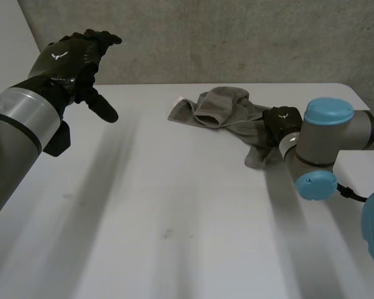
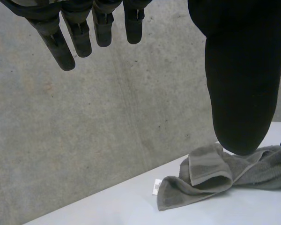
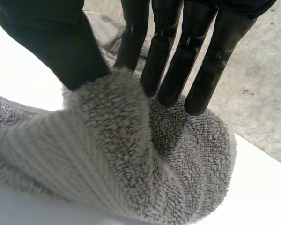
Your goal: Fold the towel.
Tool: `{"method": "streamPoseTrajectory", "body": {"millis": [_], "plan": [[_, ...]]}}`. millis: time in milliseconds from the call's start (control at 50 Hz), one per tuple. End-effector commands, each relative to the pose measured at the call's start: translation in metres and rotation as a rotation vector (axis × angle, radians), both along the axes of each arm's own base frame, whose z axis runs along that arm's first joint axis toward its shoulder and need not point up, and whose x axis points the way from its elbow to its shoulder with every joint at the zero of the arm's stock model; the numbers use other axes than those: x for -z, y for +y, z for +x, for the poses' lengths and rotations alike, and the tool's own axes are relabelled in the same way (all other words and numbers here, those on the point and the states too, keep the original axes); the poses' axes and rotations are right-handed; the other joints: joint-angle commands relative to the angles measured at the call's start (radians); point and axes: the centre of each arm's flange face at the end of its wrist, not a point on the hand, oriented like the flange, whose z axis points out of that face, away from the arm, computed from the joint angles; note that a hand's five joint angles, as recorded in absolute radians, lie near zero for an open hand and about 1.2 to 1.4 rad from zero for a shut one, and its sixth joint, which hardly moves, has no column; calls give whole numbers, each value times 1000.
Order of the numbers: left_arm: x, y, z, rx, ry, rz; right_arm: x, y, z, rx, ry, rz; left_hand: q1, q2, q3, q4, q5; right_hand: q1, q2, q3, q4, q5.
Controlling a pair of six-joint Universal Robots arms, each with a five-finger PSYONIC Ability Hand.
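White counter (image 1: 174,224), concrete wall (image 1: 237,37): towel (image 1: 223,107) not yet folded, job barely begun.
Towel lies bunched nr far edge, toward right corner. Right hand (image 1: 280,121) fingers (image 3: 171,61) clamped on a ridge of it; left hand (image 1: 75,59) hovers over left edge, fingers apart, empty. All folds left, I reckon.

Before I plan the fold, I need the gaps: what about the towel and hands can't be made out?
Head view: the right arm covers part of the right hand and the towel under it.
Left wrist view: the thumb of the left hand blocks part of the towel; the label is too small to read.
All views: most of the towel's corners are buried in folds.
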Motion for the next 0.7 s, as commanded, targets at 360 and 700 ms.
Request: {"method": "streamPoseTrajectory", "body": {"millis": [360, 700], "plan": [[64, -24, -24, 33, -31, 114, -214, 116, -11, -273, -125, -243, -1, 10, 10, 7, -26, 448, 262, 270, 273, 312], [180, -22, -85, 156, 1, 300, -237, 227, -21, -407, -84, -238, 9, 19, 19, 17, -17, 448, 262, 270, 273, 312]]}}
